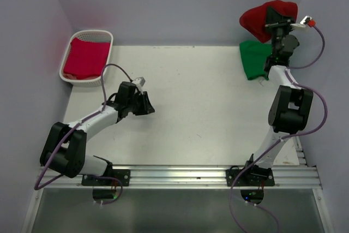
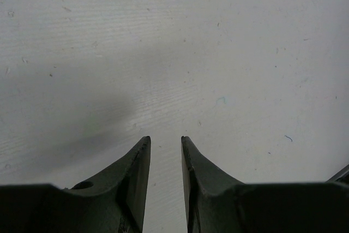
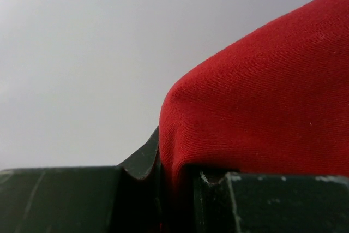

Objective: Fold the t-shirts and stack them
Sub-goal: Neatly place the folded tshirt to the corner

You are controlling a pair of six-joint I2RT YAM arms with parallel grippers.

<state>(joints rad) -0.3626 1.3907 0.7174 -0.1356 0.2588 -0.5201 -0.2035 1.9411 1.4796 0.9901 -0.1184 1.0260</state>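
Observation:
My right gripper [image 1: 272,17] is raised high at the far right and is shut on the dark red t-shirt [image 1: 260,19], which hangs bunched from it. In the right wrist view the red cloth [image 3: 262,118] is pinched between the jaws and drapes over the right finger. The green t-shirt [image 1: 254,59] lies folded on the table at the far right, below the raised shirt. The pinkish crimson t-shirt [image 1: 86,58] lies folded in the white basket [image 1: 107,35] at the far left. My left gripper [image 1: 148,105] is open and empty low over the bare table [image 2: 218,53].
Grey walls close in the table at the back and both sides. A metal rail [image 1: 180,174] runs along the near edge under the arm bases. The right arm's cable [image 1: 320,42] loops out to the right wall.

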